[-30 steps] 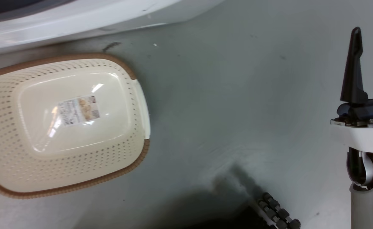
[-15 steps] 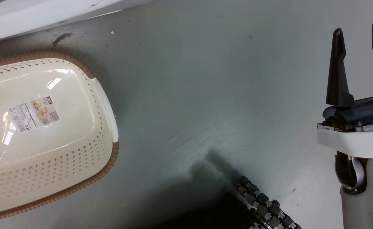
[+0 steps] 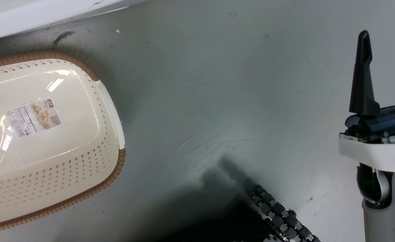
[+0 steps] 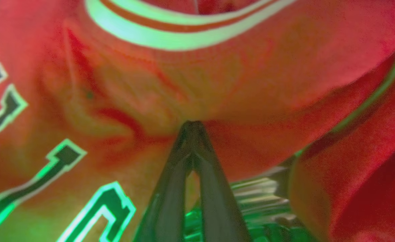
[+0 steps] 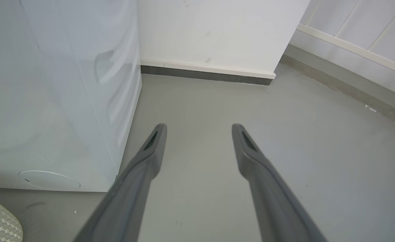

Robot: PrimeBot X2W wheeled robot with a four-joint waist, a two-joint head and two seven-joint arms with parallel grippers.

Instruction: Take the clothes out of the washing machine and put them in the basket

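Up close in the left wrist view, the left gripper (image 4: 191,124) has its tips pinched shut on the red jersey (image 4: 197,77); how far that is from the basket I cannot tell. The head view gives the floor scene. The basket (image 3: 49,174) sits mouth up just beside the washing machine (image 3: 32,13), its long axis along the machine's foot. One handle end points toward the right gripper (image 3: 385,32), whose fingers stand apart.

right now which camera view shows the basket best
The head view: the basket lies at the left, with its brown rim, perforated sides and base label plain. The right wrist view catches a sliver of its rim at the lower left corner. The left wrist view looks at the red jersey in the left pincer.
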